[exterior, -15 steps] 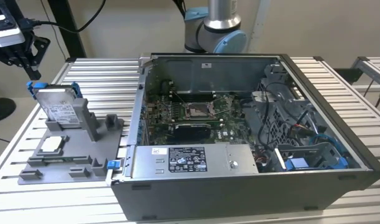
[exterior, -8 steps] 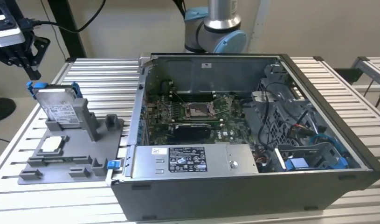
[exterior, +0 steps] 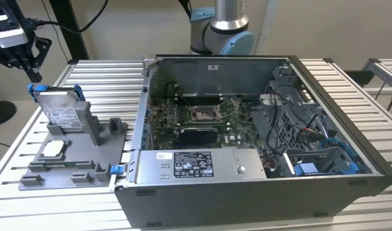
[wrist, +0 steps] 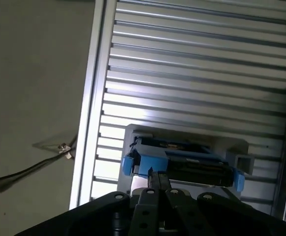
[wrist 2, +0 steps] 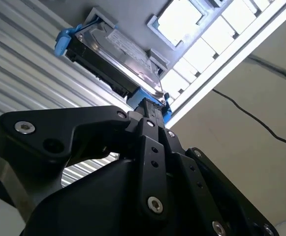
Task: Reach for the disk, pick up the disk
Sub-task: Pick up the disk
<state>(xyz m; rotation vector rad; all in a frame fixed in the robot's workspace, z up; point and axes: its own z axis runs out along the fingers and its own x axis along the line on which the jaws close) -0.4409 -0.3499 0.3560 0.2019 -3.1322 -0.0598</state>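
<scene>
Slatted metal surface (exterior: 86, 77): pale ribbed rails, spanning the whole exterior view and carrying the case and the holder. Computer case (exterior: 247, 202): large grey tower lying on its side with the panel off, taking up the centre and right of the exterior view; green circuit board (exterior: 202, 115) in its floor, cables and blue fittings in its right part. Robot arm (exterior: 224, 29): silver tube with pale blue joint caps, standing at the top centre behind the case. Long grey box (exterior: 196, 164): set along the near inside edge of the case, with a black-and-white label on top. Grey holder (exterior: 86, 159): moulded tray with blocks and slots, on the surface at the exterior view's left, just beside the case. Disk (exterior: 61, 110): silver-grey drive with a white label and blue bracket, standing on edge and leaning in the rear slot of the holder; seen edge-on in the first wrist view (wrist: 192, 164) and with its label face in the second wrist view (wrist 2: 118, 54). Claw (exterior: 35, 76): black, at the upper left of the exterior view, fingers pressed together on nothing, tips just above the disk's upper blue corner; contact cannot be told; seen in both wrist views (wrist 2: 150, 104) (wrist: 155, 174). Chip (exterior: 55, 148): small, square, white-topped, flat in a front recess of the holder.
</scene>
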